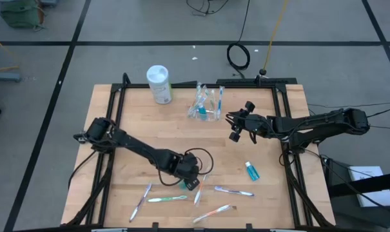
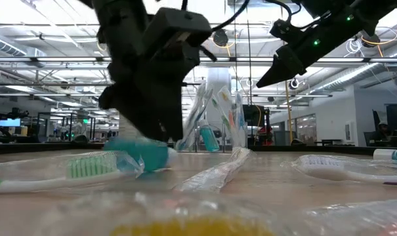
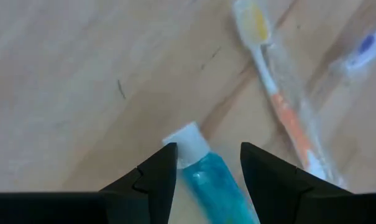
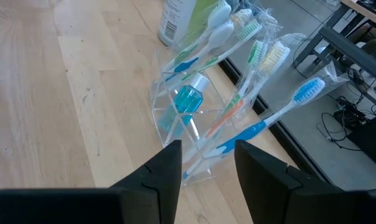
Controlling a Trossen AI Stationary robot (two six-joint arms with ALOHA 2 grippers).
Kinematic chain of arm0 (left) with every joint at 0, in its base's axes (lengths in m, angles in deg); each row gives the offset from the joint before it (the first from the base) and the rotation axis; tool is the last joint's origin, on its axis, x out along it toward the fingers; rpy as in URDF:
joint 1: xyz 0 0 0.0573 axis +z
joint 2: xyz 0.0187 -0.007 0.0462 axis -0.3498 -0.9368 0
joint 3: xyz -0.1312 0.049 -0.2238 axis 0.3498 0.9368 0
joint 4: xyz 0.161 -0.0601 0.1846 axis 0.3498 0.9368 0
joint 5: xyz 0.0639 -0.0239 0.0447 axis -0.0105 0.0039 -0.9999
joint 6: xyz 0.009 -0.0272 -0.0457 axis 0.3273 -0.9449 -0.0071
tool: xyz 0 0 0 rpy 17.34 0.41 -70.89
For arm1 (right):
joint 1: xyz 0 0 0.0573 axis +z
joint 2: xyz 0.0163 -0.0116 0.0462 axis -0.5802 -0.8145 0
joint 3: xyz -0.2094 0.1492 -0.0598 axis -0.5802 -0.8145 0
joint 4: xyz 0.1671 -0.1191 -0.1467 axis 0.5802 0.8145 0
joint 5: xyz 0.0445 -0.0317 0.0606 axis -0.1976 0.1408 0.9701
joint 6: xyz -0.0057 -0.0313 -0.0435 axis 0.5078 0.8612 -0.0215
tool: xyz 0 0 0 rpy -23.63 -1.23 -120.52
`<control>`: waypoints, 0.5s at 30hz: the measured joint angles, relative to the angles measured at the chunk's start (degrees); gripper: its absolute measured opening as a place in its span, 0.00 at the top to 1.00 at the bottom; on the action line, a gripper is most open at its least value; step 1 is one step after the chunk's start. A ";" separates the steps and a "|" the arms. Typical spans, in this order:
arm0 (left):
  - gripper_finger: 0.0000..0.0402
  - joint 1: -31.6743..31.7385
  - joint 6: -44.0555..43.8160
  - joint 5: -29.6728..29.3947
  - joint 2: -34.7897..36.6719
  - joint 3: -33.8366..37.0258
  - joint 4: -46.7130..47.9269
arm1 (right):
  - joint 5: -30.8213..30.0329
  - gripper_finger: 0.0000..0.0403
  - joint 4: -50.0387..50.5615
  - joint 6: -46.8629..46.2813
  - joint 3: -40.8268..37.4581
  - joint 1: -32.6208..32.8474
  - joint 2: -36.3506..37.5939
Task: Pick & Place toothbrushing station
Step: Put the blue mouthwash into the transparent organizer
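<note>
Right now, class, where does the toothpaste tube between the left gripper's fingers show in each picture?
High view: toothpaste tube near the front middle, mostly hidden under the left gripper.
Low view: teal tube lying left of centre.
Left wrist view: tube between the open fingers.
Right wrist view: not in it.
Shared landmark: the clear cup.

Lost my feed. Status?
Left hand open around toothpaste tube. Right hand open beside clear cup. Toothbrushes loose nearby.

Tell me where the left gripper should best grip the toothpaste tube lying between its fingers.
Probably mid-body, from straight above. The toothpaste tube lies flat on the table, and the left gripper already straddles it just behind the white cap; the wider body offers more grip than the narrow cap.
</note>
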 joint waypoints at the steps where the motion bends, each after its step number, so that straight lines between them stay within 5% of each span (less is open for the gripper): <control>1: 0.54 0.10 0.97 -0.52 0.00 -1.10 0.79 | 0.01 0.65 0.00 0.00 0.00 -0.02 0.00; 15: 0.54 1.15 1.72 -0.09 -1.14 -4.94 7.96 | 0.02 0.65 -1.64 0.04 -4.08 -0.02 0.00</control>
